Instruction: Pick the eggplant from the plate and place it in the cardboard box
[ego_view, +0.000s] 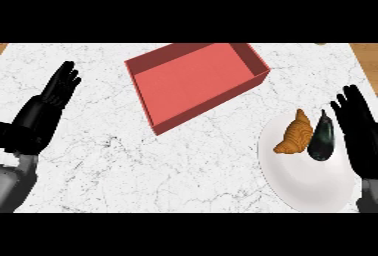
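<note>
Because the croissant (294, 135) lies just beside the eggplant (321, 140), the right hand (359, 135), fingers straight, may knock it aside.

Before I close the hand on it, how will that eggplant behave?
The eggplant looks smooth and glossy, so it may slip. Its rounded, tapered body could roll on the plate. The croissant lies close beside it and might get nudged.

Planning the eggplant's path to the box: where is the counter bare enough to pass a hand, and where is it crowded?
Bare marble lies between the red box and the white plate, and in the wide stretch below the box toward the left hand. It is crowded on the plate, where the croissant and eggplant sit close beside the right hand.
</note>
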